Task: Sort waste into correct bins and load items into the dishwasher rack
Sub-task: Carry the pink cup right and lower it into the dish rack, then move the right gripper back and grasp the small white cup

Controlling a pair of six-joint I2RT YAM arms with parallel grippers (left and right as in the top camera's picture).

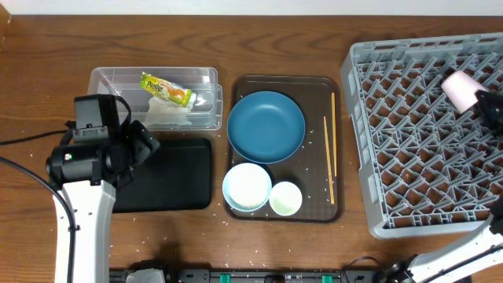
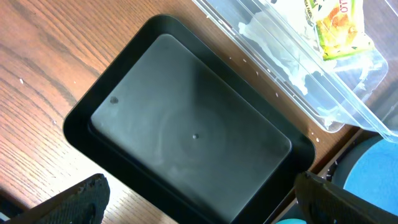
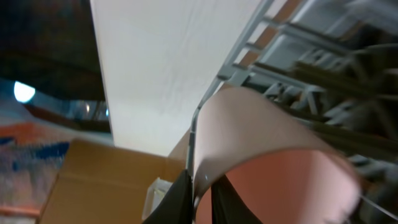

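My right gripper [image 1: 481, 99] is shut on the rim of the small white cup with a pinkish inside [image 1: 462, 86], holding it over the grey dishwasher rack [image 1: 409, 134]; the right wrist view shows the cup [image 3: 273, 155] pinched between my fingers [image 3: 202, 202]. My left gripper [image 1: 141, 141] is open and empty above the black tub [image 1: 177, 177], also seen in the left wrist view [image 2: 186, 124]. The clear tub [image 1: 118, 79] holds the snack wrapper [image 1: 167, 88] and a white tissue [image 1: 165, 114]. The blue plate [image 1: 266, 126], two white bowls [image 1: 247, 185] [image 1: 285, 198] and chopsticks [image 1: 331, 157] lie on the brown tray [image 1: 330, 208].
Loose rice grains [image 1: 236, 211] are scattered on the wooden table near the tray's front. Cables run along the left edge. The clear tub [image 2: 348, 106] with the wrapper [image 2: 336, 28] shows at the top right of the left wrist view.
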